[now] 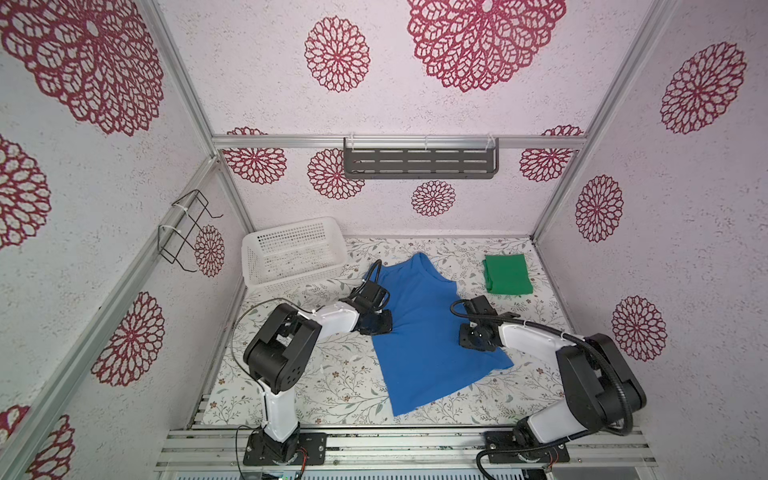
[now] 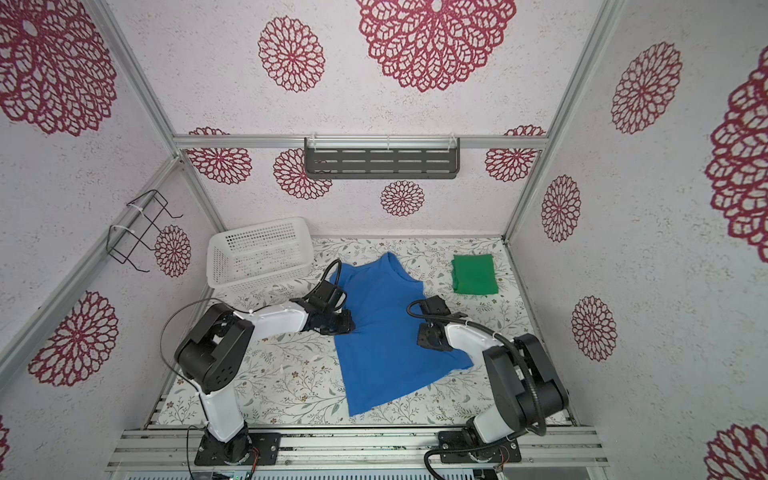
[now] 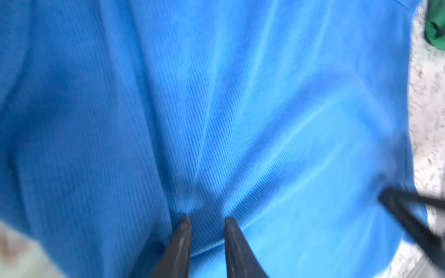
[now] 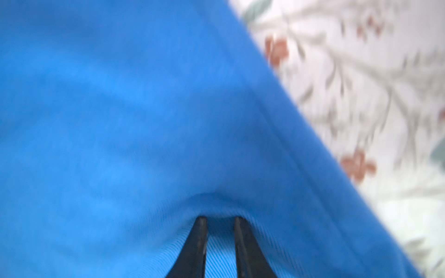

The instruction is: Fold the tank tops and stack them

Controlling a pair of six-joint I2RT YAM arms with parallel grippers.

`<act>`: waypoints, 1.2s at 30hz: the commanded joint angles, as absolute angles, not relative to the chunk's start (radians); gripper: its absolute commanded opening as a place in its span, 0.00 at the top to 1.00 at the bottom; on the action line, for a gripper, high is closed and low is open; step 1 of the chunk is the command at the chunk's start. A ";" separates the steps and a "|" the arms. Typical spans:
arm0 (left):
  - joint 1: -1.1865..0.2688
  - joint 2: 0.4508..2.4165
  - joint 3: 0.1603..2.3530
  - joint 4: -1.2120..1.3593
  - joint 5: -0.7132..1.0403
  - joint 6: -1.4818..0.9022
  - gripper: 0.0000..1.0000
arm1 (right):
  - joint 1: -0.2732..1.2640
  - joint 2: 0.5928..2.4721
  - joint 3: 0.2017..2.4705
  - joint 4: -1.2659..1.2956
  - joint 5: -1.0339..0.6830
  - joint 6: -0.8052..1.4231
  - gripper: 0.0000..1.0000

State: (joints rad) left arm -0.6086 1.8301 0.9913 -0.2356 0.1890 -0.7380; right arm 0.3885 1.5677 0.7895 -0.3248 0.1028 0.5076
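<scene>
A royal blue tank top (image 1: 419, 345) (image 2: 386, 345) lies spread flat mid-table, neck toward the back wall. A bright green tank top (image 1: 508, 274) (image 2: 475, 274) sits folded into a square at the back right. My left gripper (image 1: 386, 326) (image 3: 207, 220) is at the blue top's left side edge, jaws narrowed on a pinch of its cloth, with creases running out from the tips. My right gripper (image 1: 469, 337) (image 4: 220, 219) is at the top's right side edge, jaws likewise closed on bunched blue cloth (image 4: 144, 120). The right gripper's fingers (image 3: 409, 216) show across the cloth in the left wrist view.
A white perforated basket (image 1: 266, 270) stands at the back left, close behind the left arm. A dark slotted shelf (image 1: 419, 160) hangs on the back wall and a wire rack (image 1: 187, 228) on the left wall. The floral tabletop (image 1: 332, 386) shows in front of the blue top.
</scene>
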 commanded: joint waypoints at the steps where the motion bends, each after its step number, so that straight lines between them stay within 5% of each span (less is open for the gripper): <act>1: -0.695 1.775 0.808 -0.268 0.164 -0.912 0.72 | 0.377 1.694 0.851 -0.303 0.119 0.359 0.76; 8: -0.905 1.500 0.632 -0.247 0.092 -1.188 0.69 | 0.356 1.955 1.157 -0.322 0.094 0.189 0.76; 15: -0.723 1.293 0.868 -0.636 0.031 -0.910 0.54 | 0.357 1.831 1.327 -0.445 0.090 0.207 0.67; 26: -0.406 1.039 0.557 -0.623 0.065 -0.893 0.64 | 0.357 1.522 1.050 -0.571 0.045 0.359 0.65; 36: -0.387 1.178 0.644 -0.517 0.116 -0.870 0.75 | 0.490 1.345 0.772 -0.639 0.055 0.578 0.70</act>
State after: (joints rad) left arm -0.3908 1.1492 0.6079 -0.5892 0.0929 -0.8833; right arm 0.4606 1.4216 0.7944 -0.5827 0.0288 0.4686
